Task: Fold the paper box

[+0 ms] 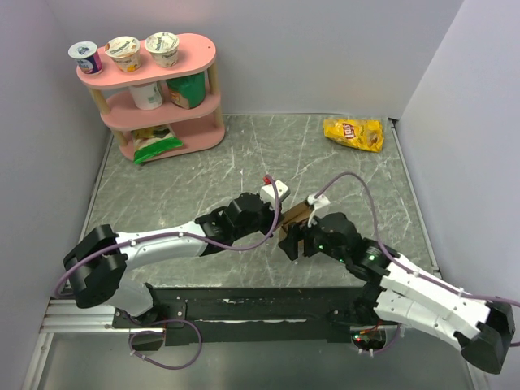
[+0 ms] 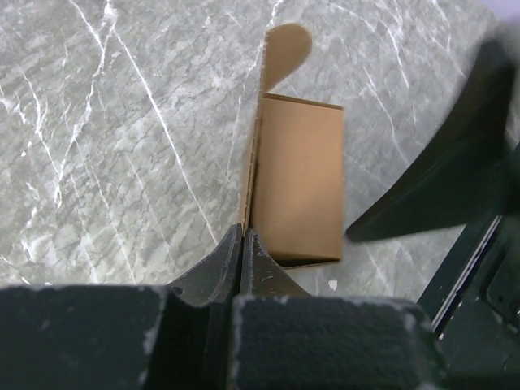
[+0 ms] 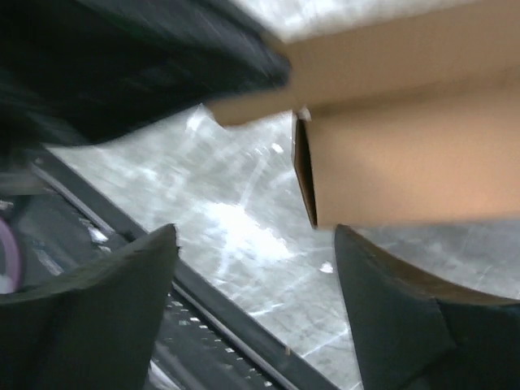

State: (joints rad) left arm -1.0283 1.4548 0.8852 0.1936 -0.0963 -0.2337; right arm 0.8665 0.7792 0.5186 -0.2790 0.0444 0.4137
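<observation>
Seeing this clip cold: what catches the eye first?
Both arms meet mid-table at the box: the left end effector is pinched shut on one thin wall, while the right end effector is open close to it. Behind, a pink shelf stands at the far left corner and a yellow bag lies far right.

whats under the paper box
Around the paper box only the grey marbled table shows, with a dark shadow at its near edge. The patch directly beneath is covered by the box, which hangs above the table.
</observation>
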